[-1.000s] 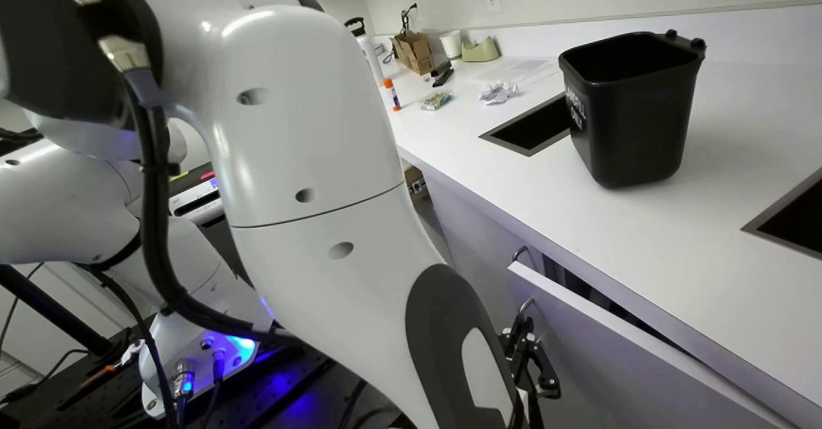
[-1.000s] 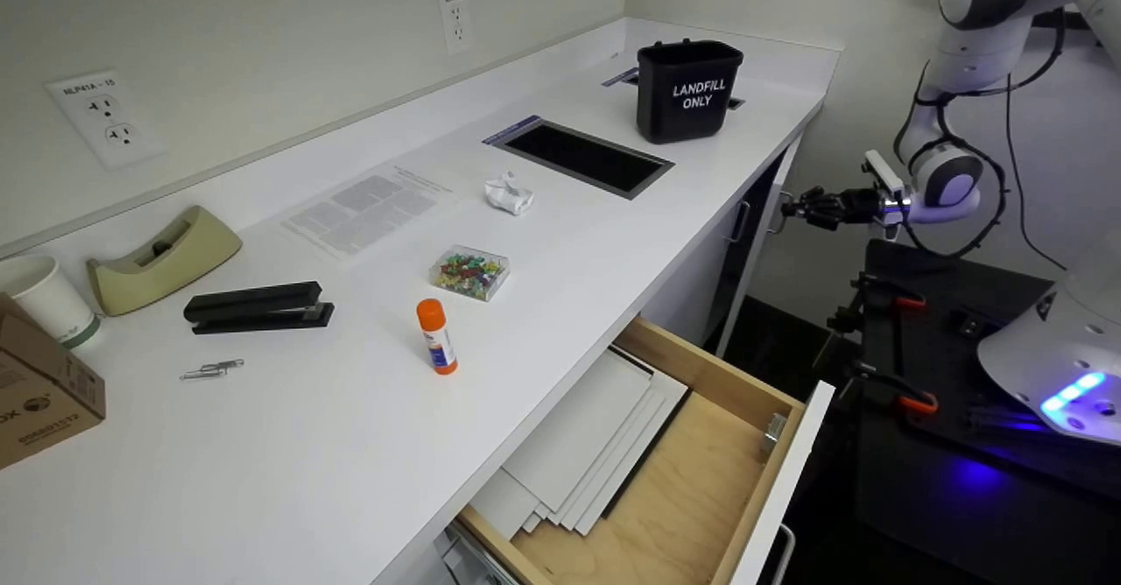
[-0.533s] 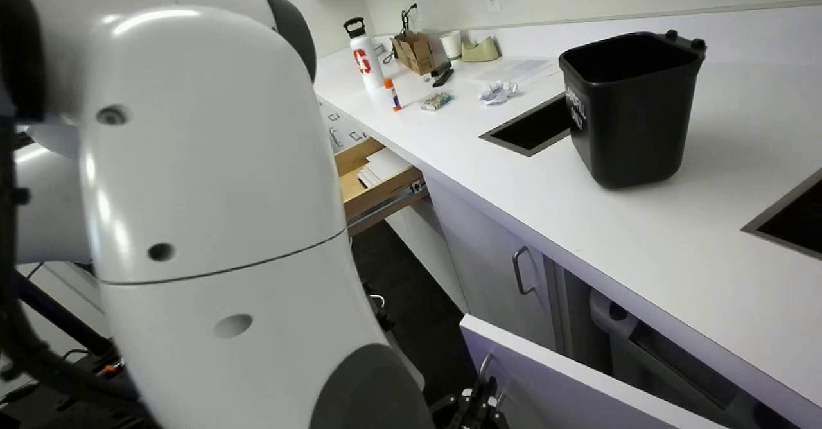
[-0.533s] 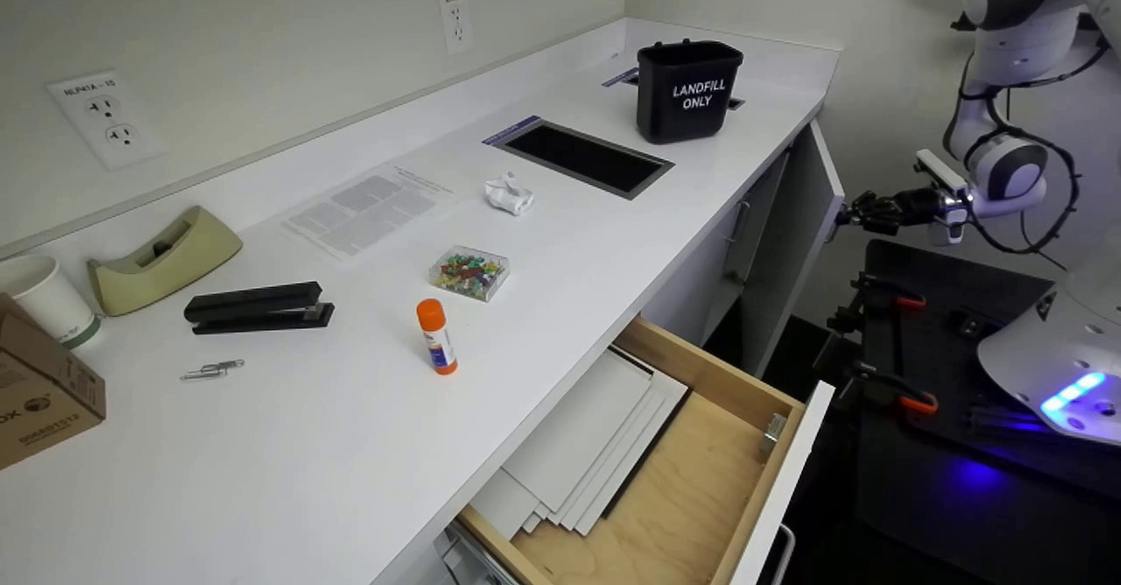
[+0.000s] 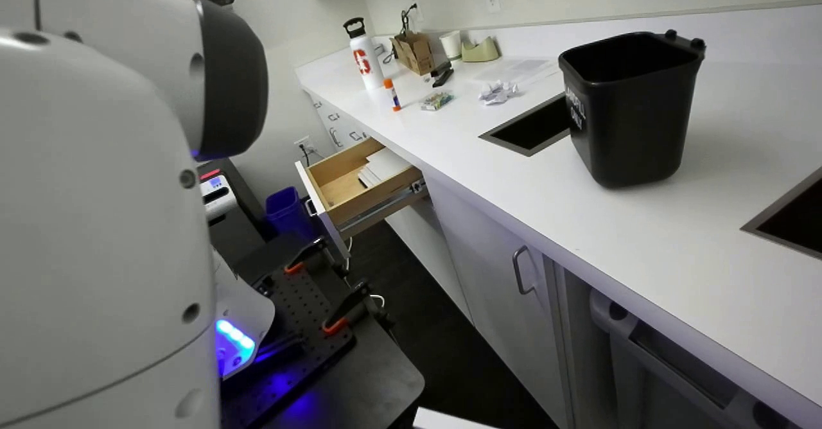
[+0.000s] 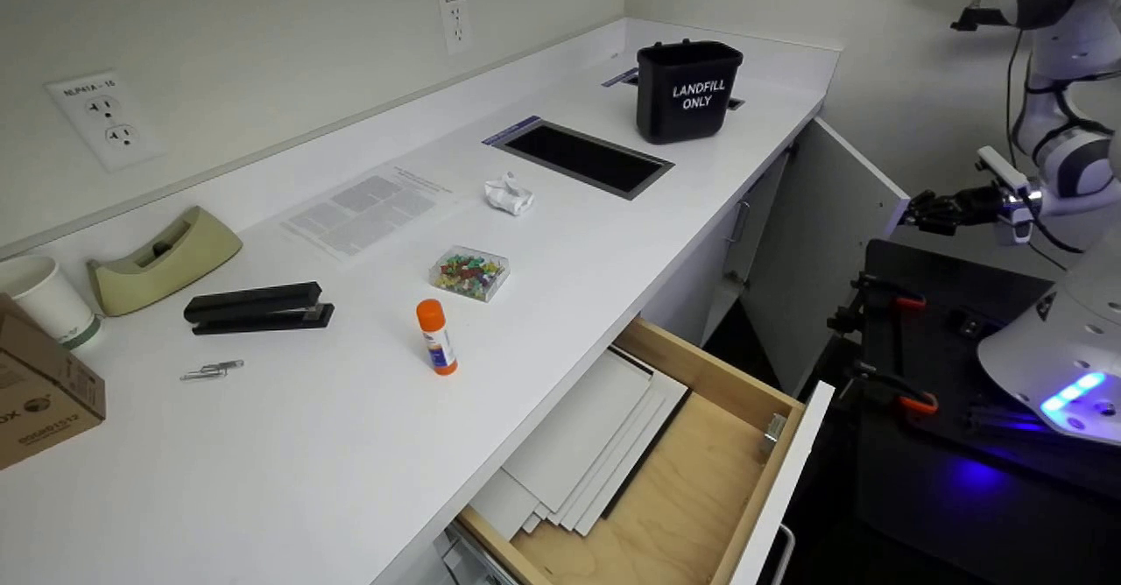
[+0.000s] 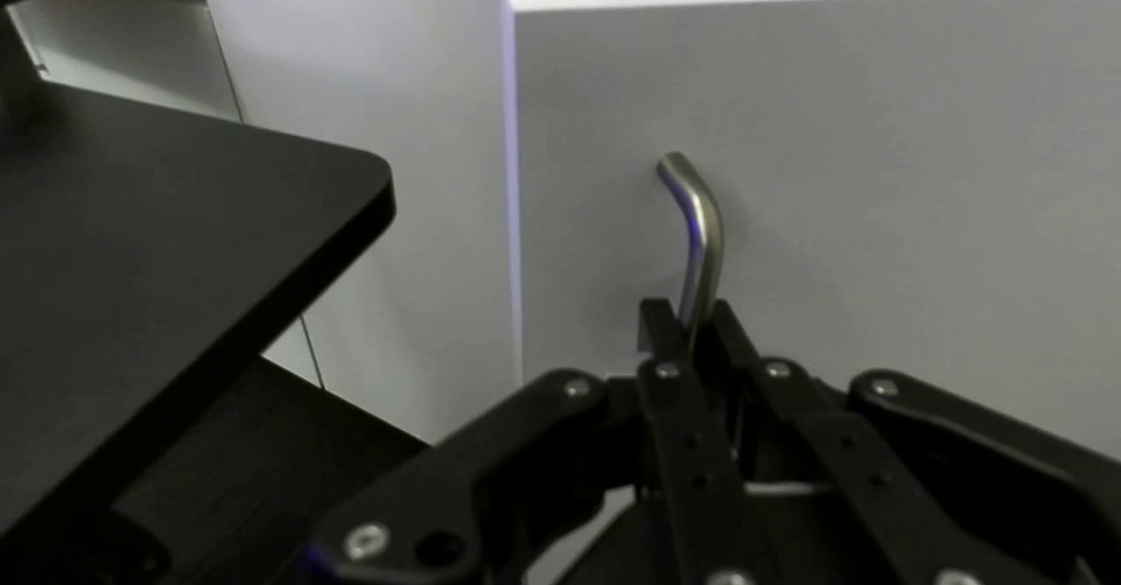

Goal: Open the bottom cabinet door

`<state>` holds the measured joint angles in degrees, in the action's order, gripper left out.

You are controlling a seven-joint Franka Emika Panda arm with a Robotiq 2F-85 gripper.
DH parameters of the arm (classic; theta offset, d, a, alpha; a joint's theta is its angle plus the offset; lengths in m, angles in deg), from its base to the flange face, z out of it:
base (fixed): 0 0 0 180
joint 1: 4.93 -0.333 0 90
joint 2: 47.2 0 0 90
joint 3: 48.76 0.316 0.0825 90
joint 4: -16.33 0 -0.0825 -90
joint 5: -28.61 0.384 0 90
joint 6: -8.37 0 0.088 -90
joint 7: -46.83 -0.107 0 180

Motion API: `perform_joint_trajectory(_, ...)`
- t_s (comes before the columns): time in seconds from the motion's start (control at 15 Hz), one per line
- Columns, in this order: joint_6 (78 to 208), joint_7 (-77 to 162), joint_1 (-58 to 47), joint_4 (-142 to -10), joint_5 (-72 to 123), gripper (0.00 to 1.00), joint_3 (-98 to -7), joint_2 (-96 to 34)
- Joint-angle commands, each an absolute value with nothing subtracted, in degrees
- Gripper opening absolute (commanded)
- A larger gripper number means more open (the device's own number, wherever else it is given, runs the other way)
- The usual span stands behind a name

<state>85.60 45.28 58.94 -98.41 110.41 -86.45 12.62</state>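
Observation:
The bottom cabinet door [image 6: 814,243] is a flat white panel and stands swung wide open. In an exterior view only its top corner [image 5: 443,420] shows at the bottom edge. In the wrist view the door [image 7: 893,182] fills the right side, with its slim metal bar handle [image 7: 701,226] near its left edge. My gripper [image 7: 689,315] is shut on the lower part of the handle, one finger on each side; the handle's lower end is hidden by the fingers. The gripper also shows at the door's free edge in an exterior view [image 6: 913,211].
The black robot table [image 7: 201,208] has its corner left of the door. A twin white door [image 5: 494,300] is closed beside the opening. A grey bin [image 5: 668,365] stands inside the cabinet. A wooden drawer [image 6: 692,489] is pulled out. A black bin [image 5: 632,121] stands on the counter.
The door has swung from slightly ajar to wide open, with my gripper on its handle moving away from the cabinet. The cabinet's inside and the grey bin have come into view.

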Motion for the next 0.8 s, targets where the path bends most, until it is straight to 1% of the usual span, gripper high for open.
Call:
perform_joint_trajectory(0.0, 91.70, 44.07, 60.27, -96.08, 111.70, 0.03, -87.46, 11.00)
perform_joint_trajectory(0.07, 92.75, 44.72, 59.57, -96.93, 111.10, 0.36, -88.21, 9.66)
perform_joint_trajectory(0.13, 93.90, 45.11, 58.91, -97.42, 110.34, 0.38, -88.84, 8.75)
perform_joint_trajectory(0.2, 96.44, 45.64, 57.63, -98.31, 109.41, 0.44, -89.33, 7.38)
perform_joint_trajectory(0.67, 113.98, 51.28, 47.52, -107.48, 100.72, 0.97, -93.60, -5.15)
perform_joint_trajectory(0.73, 115.79, 52.29, 45.89, -109.49, 98.67, 1.00, -94.87, -7.78)
